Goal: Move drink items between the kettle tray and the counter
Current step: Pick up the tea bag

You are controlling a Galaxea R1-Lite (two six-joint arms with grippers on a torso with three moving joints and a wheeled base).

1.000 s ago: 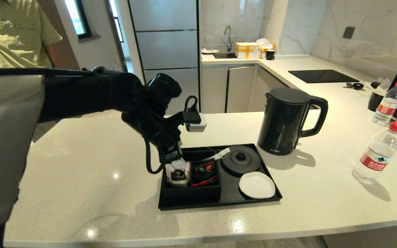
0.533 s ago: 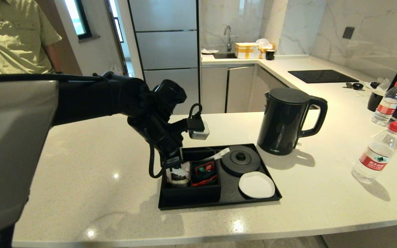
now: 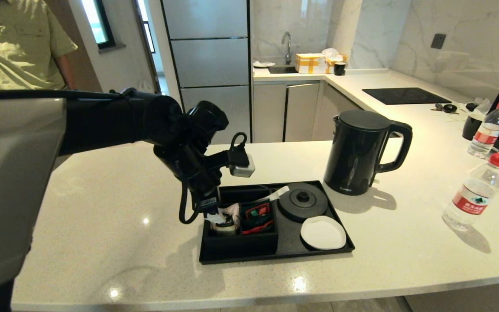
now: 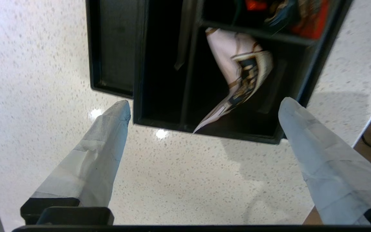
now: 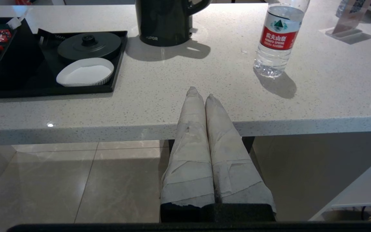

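In front of the curved front edge of the counter (image 5: 204,77), nearest the robot, the right gripper (image 5: 199,94) is parked with its two paper-wrapped fingers pressed together and nothing between them, its tips higher than the stone edge and the tiled floor under it. On the counter just beyond sits the kettle tray (image 3: 275,255), flat and black, with the white coaster (image 3: 323,232) in its near right corner and the round kettle base (image 3: 302,202) behind that. The tray's left side is split into small compartments: the pink-and-black sachet (image 4: 242,72) leans crumpled in the near left one, and red-and-green packets (image 3: 256,216) fill the one to its right. The left gripper (image 4: 204,106) hangs over the tray's left edge, above the sachet's compartment, its wrapped fingers (image 4: 105,141) spread wide apart and gripping nothing; the sachet lies below and between them, untouched. To the right, well apart from the tray, a red-capped water bottle (image 3: 474,193) stands upright on the stone. Farther back, just off the tray's far right corner, the black kettle (image 3: 360,151) stands on the counter with its handle to the right. A second bottle (image 3: 487,130) stands farther off, near the black hob (image 3: 405,95)
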